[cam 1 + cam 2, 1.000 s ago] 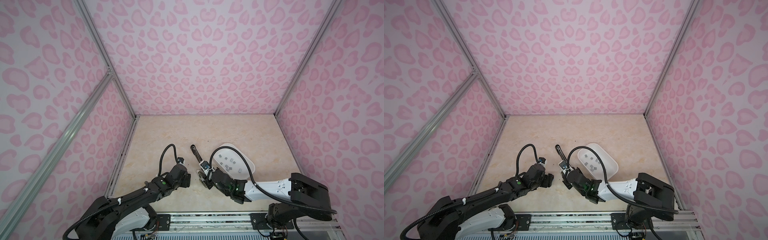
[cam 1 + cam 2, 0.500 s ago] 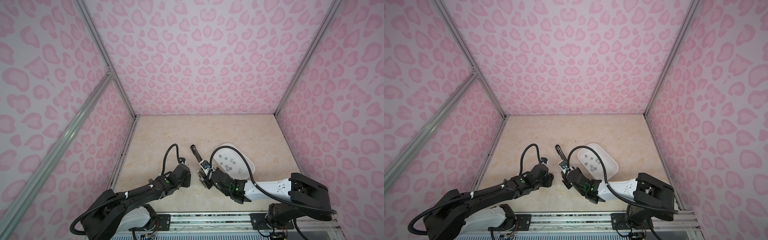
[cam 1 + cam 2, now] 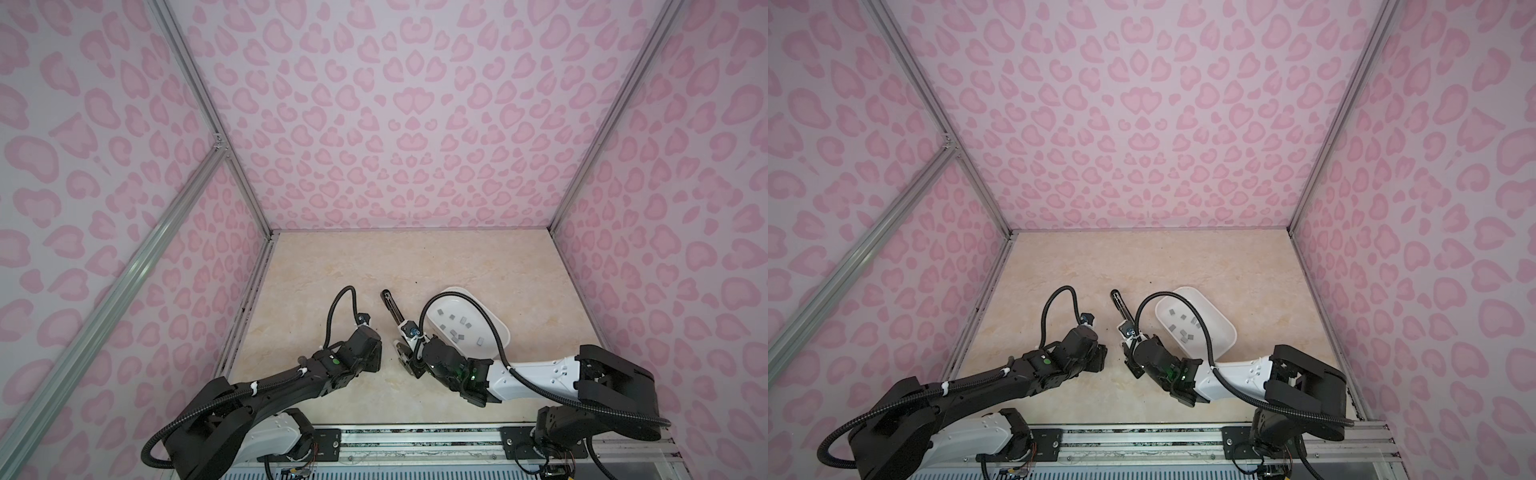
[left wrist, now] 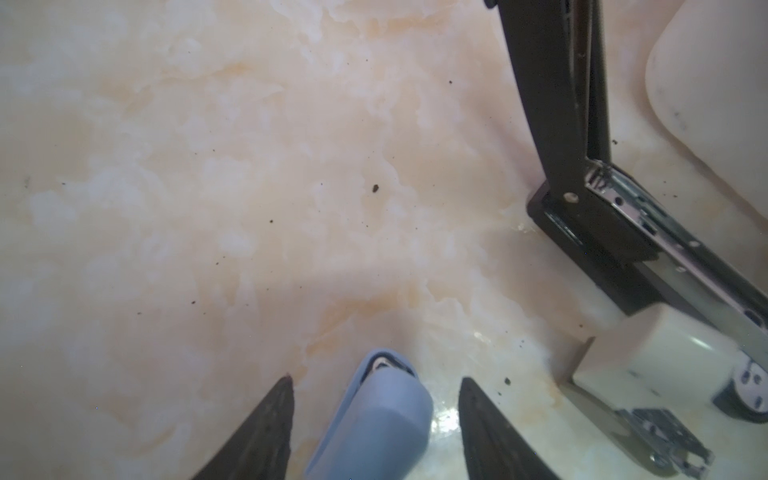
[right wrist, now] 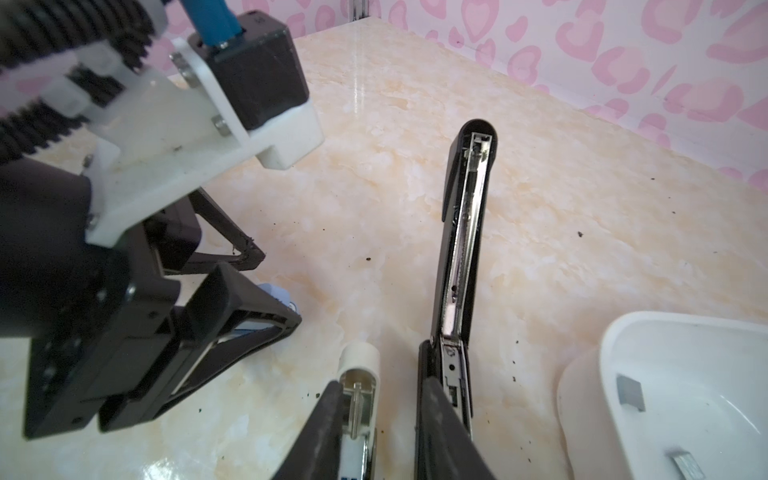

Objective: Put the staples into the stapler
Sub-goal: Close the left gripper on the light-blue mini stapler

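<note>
Grey metal first: the staples (image 3: 453,332) lay loose in the white tray (image 3: 1221,320), small flat rectangular blocks scattered over its floor. In both top views I counted about eight, though they were too small for a firm tally. The right wrist view caught just two of them, one (image 5: 629,392) close under the tray's rim. There was one tray, set on the right side of the table (image 3: 415,257), close behind the right arm's wrist.

One black stapler (image 3: 391,307) lay on that marbled beige top just left of the tray. It was swung wide open, its top arm slanting up from the hinge, with its chrome channel (image 5: 463,249) facing up.

The right gripper (image 5: 380,384) sat at the stapler's hinge end, one finger overlapping the black base in its wrist view. A white-capped piece (image 5: 359,361) with a metal pin lay between its fingers. Whether they were actually pinching it, I couldn't tell.

Opposite, apart from the stapler, the left gripper (image 4: 374,380) stood with its fingers parted around a blue-grey plastic piece (image 4: 382,419). A gap showed on each side at the tips.

That made two arms and two grippers, facing each other across a narrow strip of table.
</note>
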You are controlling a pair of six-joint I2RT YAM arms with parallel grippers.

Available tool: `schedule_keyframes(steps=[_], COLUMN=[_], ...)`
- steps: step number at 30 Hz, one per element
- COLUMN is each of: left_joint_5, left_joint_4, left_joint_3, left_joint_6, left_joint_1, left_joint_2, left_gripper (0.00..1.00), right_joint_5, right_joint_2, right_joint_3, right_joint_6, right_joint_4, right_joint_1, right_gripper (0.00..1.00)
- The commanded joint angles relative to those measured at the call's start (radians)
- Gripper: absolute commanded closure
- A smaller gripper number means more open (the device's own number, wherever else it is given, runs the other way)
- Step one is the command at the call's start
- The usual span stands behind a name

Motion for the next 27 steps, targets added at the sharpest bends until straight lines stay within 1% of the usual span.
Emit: schedule_keyframes(steps=[1, 4, 7, 13, 14, 15, 17, 23, 25, 27], left_joint_5=[-0.003, 0.000, -0.001, -0.004, -0.005, -0.007, -0.007, -0.007, 0.005, 0.038], left_joint_4=[-0.001, -0.001, 0.000, 0.002, -0.001, -0.003, -0.007, -0.002, -0.002, -0.002], left_joint_3=[0.012, 0.016, 0.021, 0.026, 0.027, 0.031, 0.034, 0.039, 0.047, 0.061], left_joint_6=[-0.003, -0.002, -0.001, -0.002, -0.002, 0.000, 0.002, 0.009, 0.027, 0.064], left_joint_1=[-0.001, -0.002, 0.000, -0.002, -0.001, -0.002, -0.001, -0.002, -0.001, -0.002], left_joint_2=[0.017, 0.034, 0.055, 0.051, 0.049, 0.046, 0.044, 0.039, 0.018, -0.018], left_gripper=[0.35, 0.37, 0.42, 0.63, 0.63, 0.69, 0.75, 0.80, 0.82, 0.86], right_joint_5=[0.003, 0.002, 0.000, -0.004, -0.005, -0.007, -0.010, -0.027, -0.035, -0.044], right_joint_2=[0.003, 0.004, 0.007, 0.010, 0.010, 0.010, 0.011, 0.010, 0.007, 0.003], right_joint_3=[-0.001, 0.001, 0.001, 0.001, 0.001, 0.001, 0.000, -0.004, -0.004, 0.007], right_joint_6=[0.011, 0.013, 0.015, 0.015, 0.017, 0.018, 0.019, 0.028, 0.044, 0.071], right_joint_4=[0.015, 0.016, 0.017, 0.018, 0.018, 0.018, 0.023, 0.032, 0.036, 0.023], right_joint_1=[-0.001, -0.001, -0.003, -0.006, -0.006, -0.006, -0.006, -0.008, -0.008, -0.014], right_gripper=[0.67, 0.67, 0.67, 0.67, 0.67, 0.67, 0.67, 0.67, 0.67, 0.69])
